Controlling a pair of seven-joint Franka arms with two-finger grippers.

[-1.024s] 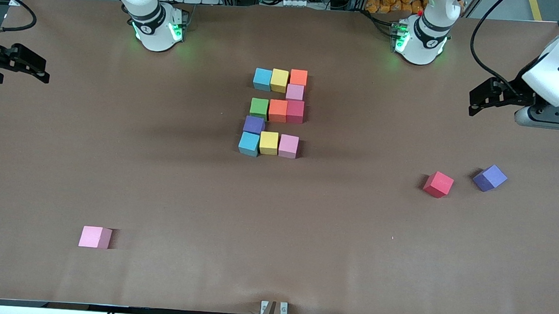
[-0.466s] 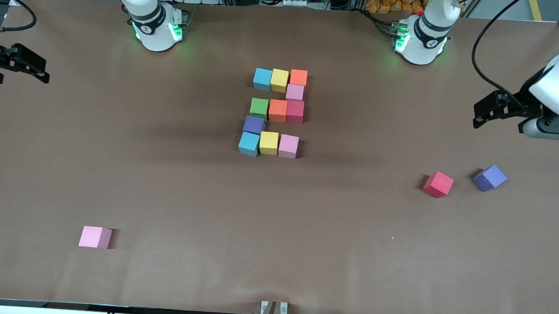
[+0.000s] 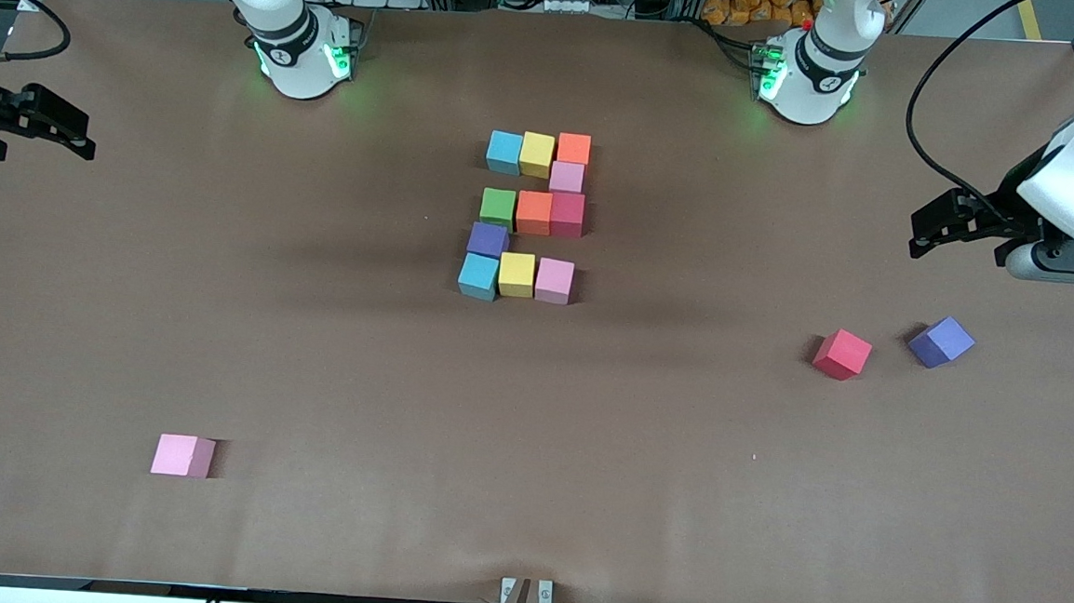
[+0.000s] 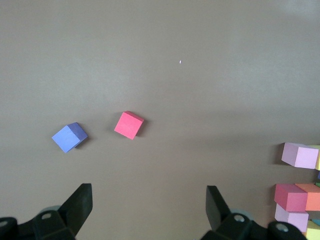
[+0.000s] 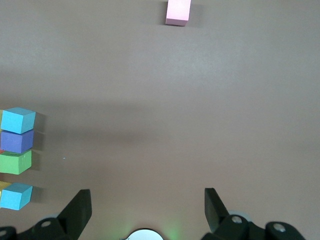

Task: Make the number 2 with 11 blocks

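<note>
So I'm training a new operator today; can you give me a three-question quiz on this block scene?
1. How many blocks make up the figure mid-table?
2. True or false: the left claw holds a block.
3. Which loose block lies nearest the front camera: A) red block, B) purple block, C) pink block?

Key: 1) eleven; 2) false, it is open and empty, as is the right claw; 3) C.

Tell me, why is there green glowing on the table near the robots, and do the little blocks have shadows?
Front view: green lamps on both arm bases tint the table beside them. The lone pink block and the red block each cast a small dark shadow. Left wrist view: red block and purple block show soft shadows too.
</note>
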